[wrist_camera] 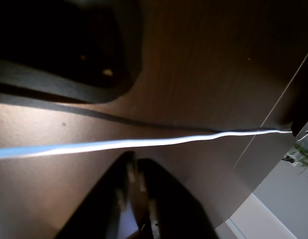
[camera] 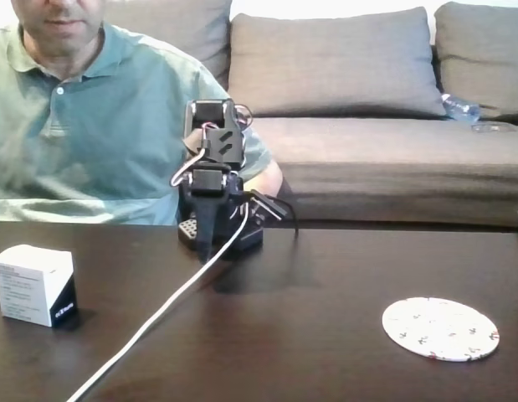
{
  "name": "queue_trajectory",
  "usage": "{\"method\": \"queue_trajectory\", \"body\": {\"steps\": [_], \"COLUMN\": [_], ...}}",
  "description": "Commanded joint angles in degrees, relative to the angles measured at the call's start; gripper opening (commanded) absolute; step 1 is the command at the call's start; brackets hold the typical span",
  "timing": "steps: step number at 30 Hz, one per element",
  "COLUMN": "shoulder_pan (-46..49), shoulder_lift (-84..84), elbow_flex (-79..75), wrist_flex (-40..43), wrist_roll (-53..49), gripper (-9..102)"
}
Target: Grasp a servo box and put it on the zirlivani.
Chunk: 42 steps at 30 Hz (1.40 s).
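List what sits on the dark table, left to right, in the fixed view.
Small white cardboard servo box with a black side → folded black robot arm → flat round white speckled disc, the zirlivani.

Arm point(camera: 215, 188): black plastic body, blocky servo housings, folded stack on black base point(camera: 221, 234). Red/white wires at mid joints. White cable point(camera: 171, 306) runs from base. Gripper point(wrist_camera: 134, 189): black fingers, pale inner edges, wrist view. No markings legible.
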<state>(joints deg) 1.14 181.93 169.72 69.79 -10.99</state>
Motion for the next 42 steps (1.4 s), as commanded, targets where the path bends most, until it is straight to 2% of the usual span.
{"method": "queue_trajectory", "body": {"steps": [1,11,16,21,26,33,38,42], "shoulder_pan": [-0.3,-0.4,-3.5,-4.6,-4.0,9.4,22.3,31.5], "shoulder_lift": [0.4,0.4,0.2,-0.7,-7.6,-42.5,-62.2,-72.8], "elbow_flex": [-0.2,-0.2,-3.2,-21.7,-50.0,-85.3,-99.8,-102.4], "wrist_flex": [-0.4,-0.4,0.6,6.6,17.8,32.3,33.2,33.3], "wrist_roll": [-0.4,-0.4,-1.5,-4.7,-5.6,-5.7,-8.3,-12.0], "gripper": [0,0,0,0,0,0,0,5]}}
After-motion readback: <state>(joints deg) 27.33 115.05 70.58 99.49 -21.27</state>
